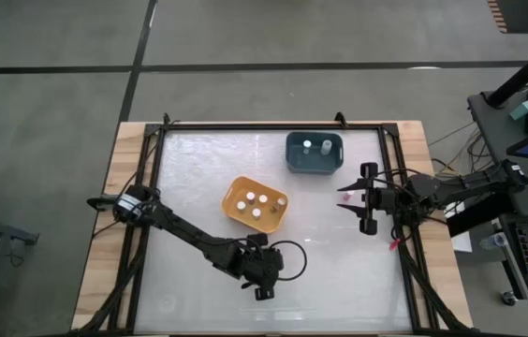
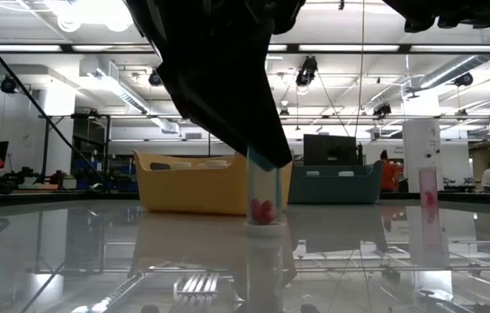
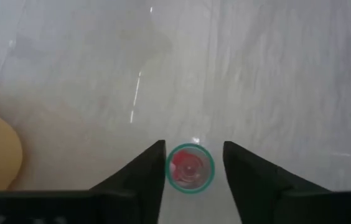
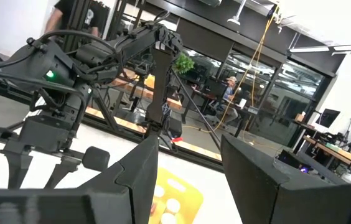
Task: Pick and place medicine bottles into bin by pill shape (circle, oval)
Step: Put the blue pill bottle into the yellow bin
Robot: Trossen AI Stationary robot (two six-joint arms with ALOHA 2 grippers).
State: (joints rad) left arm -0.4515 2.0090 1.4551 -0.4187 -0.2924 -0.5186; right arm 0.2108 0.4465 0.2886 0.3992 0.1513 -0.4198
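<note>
A small clear bottle (image 3: 190, 168) with a teal rim and red pills inside stands on the table, its white end down (image 2: 264, 228). My left gripper (image 3: 194, 146) is open and points down over it near the table's front middle (image 1: 260, 285), one finger on either side and a thin gap at each. My right gripper (image 1: 350, 198) is open and empty, raised at the table's right (image 4: 188, 143). A second clear bottle with pink contents (image 2: 427, 196) stands on the table near its fingertips (image 1: 346, 201).
An orange-yellow tub (image 1: 256, 203) with several white-capped bottles stands at the table's middle. A dark teal tub (image 1: 314, 152) with two bottles stands at the far edge. A dark frame (image 1: 393, 168) rims the table. People show in the room behind.
</note>
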